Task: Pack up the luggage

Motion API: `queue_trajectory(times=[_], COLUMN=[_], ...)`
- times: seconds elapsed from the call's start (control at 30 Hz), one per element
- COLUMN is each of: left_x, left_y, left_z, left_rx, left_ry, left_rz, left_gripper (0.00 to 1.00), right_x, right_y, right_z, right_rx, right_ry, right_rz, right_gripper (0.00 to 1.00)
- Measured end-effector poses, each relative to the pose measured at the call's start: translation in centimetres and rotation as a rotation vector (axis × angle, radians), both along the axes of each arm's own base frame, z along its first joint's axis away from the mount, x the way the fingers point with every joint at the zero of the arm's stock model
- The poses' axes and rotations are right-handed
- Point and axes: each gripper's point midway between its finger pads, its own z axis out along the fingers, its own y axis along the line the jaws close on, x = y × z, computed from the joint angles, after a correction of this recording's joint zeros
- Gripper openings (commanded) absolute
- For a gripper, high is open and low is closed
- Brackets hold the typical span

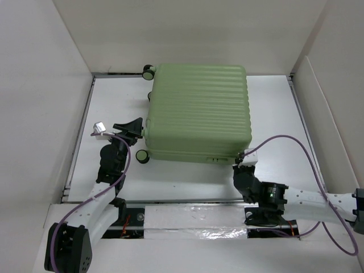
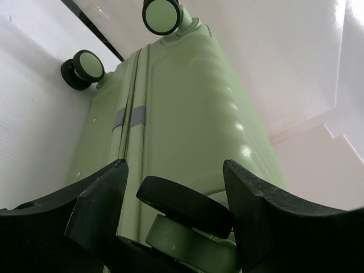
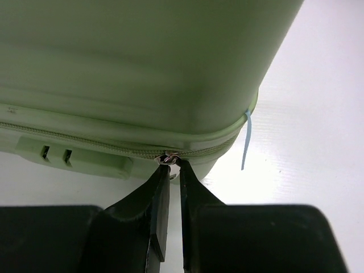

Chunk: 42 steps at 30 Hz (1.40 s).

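Zipper pull (image 3: pixel 166 158) at the near right corner of the suitcase (image 3: pixel 142 57) sits pinched between the tips of the right gripper (image 3: pixel 173 163), whose jaws are drawn almost together. A thin blue strap (image 3: pixel 245 139) hangs from the zipper (image 3: pixel 85 143) just beside it. At the near left corner, the left gripper (image 2: pixel 173 170) stands spread wide, its jaws clamped on either side of a black wheel (image 2: pixel 185 206). The pale green suitcase lies flat and closed in the middle of the white table (image 1: pixel 276 114), ribbed shell up. Two more wheels (image 2: pixel 85 67) stick out at its far left corner, near the back wall (image 1: pixel 187 34).
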Motion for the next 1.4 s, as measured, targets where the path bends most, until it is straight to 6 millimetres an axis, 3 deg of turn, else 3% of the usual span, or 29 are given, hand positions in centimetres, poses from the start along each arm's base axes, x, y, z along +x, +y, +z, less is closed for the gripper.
queue_trajectory(times=[0.1,0.27,0.4,0.53,0.57,0.67,0.73,0.83,0.93,1.0,1.07,1.17,1.2,1.3,1.4], left_x=[-0.1,-0.3,-0.5,-0.3,-0.2,-0.6,-0.9,-1.3,-1.7,-1.9,-2.2,-2.4,-2.4,-2.4,-2.3], left_y=[0.0,0.0,0.0,0.6,0.9,0.3,-0.1,-0.5,-0.8,-0.9,-1.0,-1.1,-1.2,-1.3,-1.4], left_z=[-0.2,-0.3,-0.4,-0.1,0.1,-0.3,-0.4,-0.5,-0.5,-0.4,-0.3,-0.3,-0.3,-0.5,-0.6], left_rx=[0.001,-0.001,-0.004,-0.004,-0.002,-0.001,-0.008,-0.016,-0.02,-0.02,-0.015,-0.008,-0.008,-0.006,-0.006], left_ry=[0.001,-0.018,-0.042,-0.062,-0.068,-0.068,-0.075,-0.087,-0.098,-0.105,-0.107,-0.105,-0.105,-0.1,-0.098], left_rz=[0.0,-0.006,-0.014,0.01,0.021,-0.01,-0.035,-0.061,-0.082,-0.09,-0.096,-0.103,-0.105,-0.111,-0.116], left_gripper=[0.0,0.0,0.0,0.0,0.0,0.0,0.0,0.0,0.0,0.0,0.0,0.0,0.0,0.0,0.0], right_x=[0.2,0.6,0.9,1.4,1.4,-0.5,-2.4,-4.3,-5.1,-5.3,-5.6,-5.7,-5.6,-5.2,-4.5], right_y=[0.3,1.0,3.5,5.8,7.2,18.0,23.7,28.3,30.5,30.4,29.1,24.1,22.1,16.5,12.3], right_z=[0.0,-0.2,-0.9,-0.9,-0.8,0.4,1.9,3.3,3.2,3.1,3.3,3.6,3.6,3.1,2.2], right_rx=[-0.032,-0.055,-0.043,-0.2,-0.225,-0.088,0.005,0.085,0.094,0.094,0.11,0.161,0.18,0.232,0.251], right_ry=[-0.009,-0.017,-0.008,0.0,0.009,0.064,0.066,0.06,0.065,0.07,0.081,0.102,0.112,0.14,0.163], right_rz=[0.008,0.023,0.081,0.086,0.108,0.41,0.576,0.732,0.812,0.821,0.801,0.715,0.674,0.535,0.42], right_gripper=[0.0,0.0,0.0,0.0,0.0,0.0,0.0,0.0,0.0,0.0,0.0,0.11,0.2,0.33,0.37])
